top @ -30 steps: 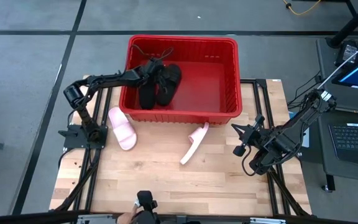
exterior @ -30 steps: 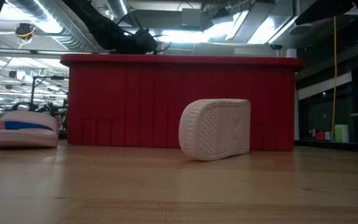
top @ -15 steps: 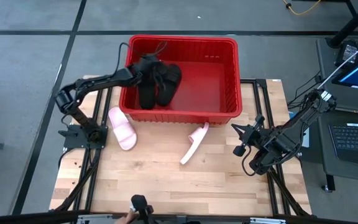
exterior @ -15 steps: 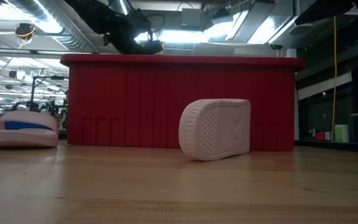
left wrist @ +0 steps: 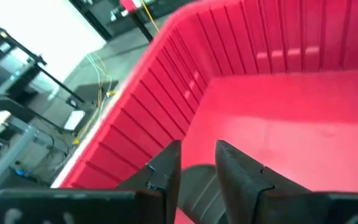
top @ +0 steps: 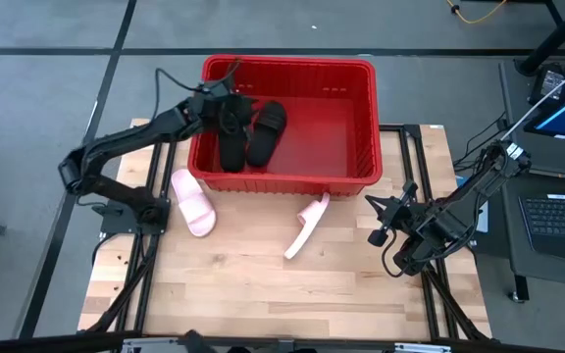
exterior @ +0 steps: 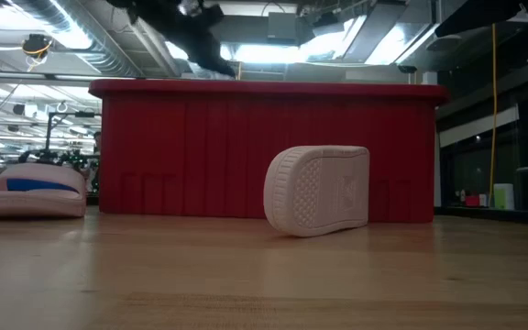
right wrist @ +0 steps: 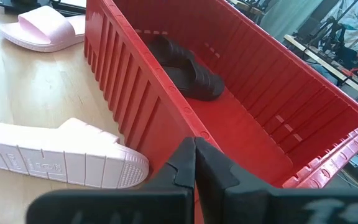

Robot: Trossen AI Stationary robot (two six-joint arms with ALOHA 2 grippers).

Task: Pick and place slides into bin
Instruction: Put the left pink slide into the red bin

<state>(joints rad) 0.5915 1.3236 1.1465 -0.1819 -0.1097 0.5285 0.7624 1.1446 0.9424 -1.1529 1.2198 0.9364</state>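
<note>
With both black slides (top: 251,134) in the bin (top: 361,118), the left gripper (top: 226,100), slightly parted and empty, is needed at a pink slide (top: 193,201) next.

**Two slides in, two out**

We see two slides (top: 250,134) side by side in the bin's (top: 361,127) left half. On the table (top: 263,284), one slide (top: 193,201) lies before the bin's left corner; another (top: 305,225) stands on edge against its front wall.

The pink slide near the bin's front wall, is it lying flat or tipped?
Tipped. The pink slide stands on its side edge, its sole facing the low camera.
</note>
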